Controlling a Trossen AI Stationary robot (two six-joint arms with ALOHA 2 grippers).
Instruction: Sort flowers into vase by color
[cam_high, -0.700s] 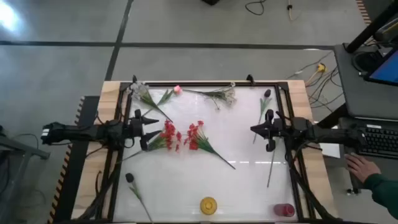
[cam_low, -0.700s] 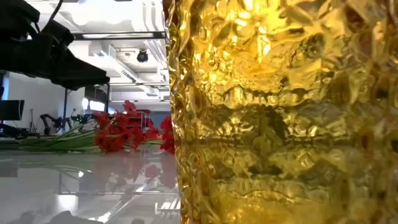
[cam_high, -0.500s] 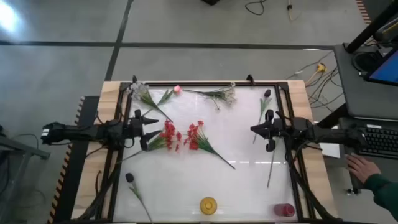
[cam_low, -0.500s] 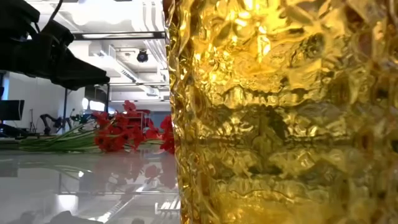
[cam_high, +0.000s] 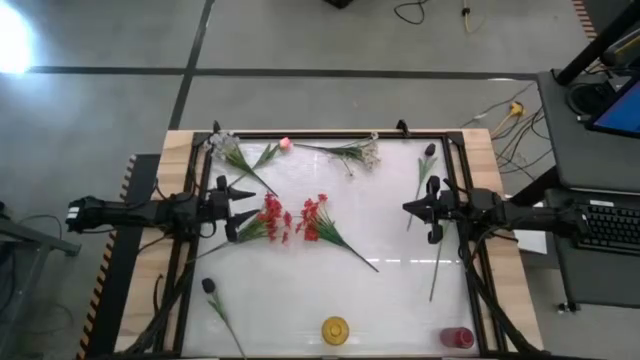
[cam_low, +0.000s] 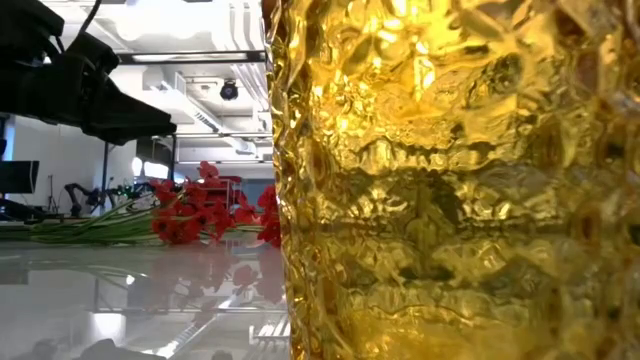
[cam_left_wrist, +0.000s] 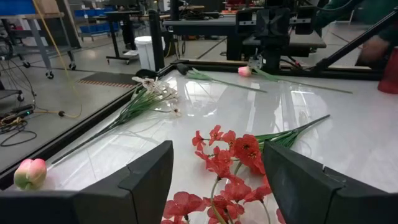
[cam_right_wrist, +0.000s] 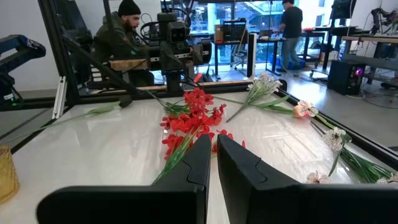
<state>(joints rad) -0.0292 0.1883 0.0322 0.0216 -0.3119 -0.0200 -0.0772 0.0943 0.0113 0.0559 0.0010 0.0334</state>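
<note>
Red blossom clusters (cam_high: 272, 219) lie just left of the surface's (cam_high: 400, 300) centre, a second red spray (cam_high: 316, 217) touching or nearly touching them, as the left gripper (cam_high: 240, 208) hangs beside them with its jaws spread wide, the blooms showing between its dark fingers (cam_left_wrist: 146, 180) in the left wrist view. White sprays (cam_high: 355, 153) and a pink bud (cam_high: 285, 143) rest along the far edge, a second white-and-green sprig (cam_high: 232, 153) sits by the far left corner, and dark buds lie near the right edge (cam_high: 429, 152) and near the left corner of the near edge (cam_high: 209, 286). A gold vase (cam_high: 335, 329) stands at the middle of the near edge, a red vase (cam_high: 456, 338) toward the near right corner. The right gripper (cam_high: 412, 208) waits near the right edge, its jaws drawn almost together. Judged from this layout, the step in hand is the first pick of a red stem, and it would go best if the left jaws closed on the green stalk rather than on the soft petals, taking one spray only, since the two red clusters crowd each other. Lifting straight up before swinging toward a vase should keep the neighbouring spray from dragging; a stem-first, near-upright descent looks necessary for the narrow vase mouth.
</note>
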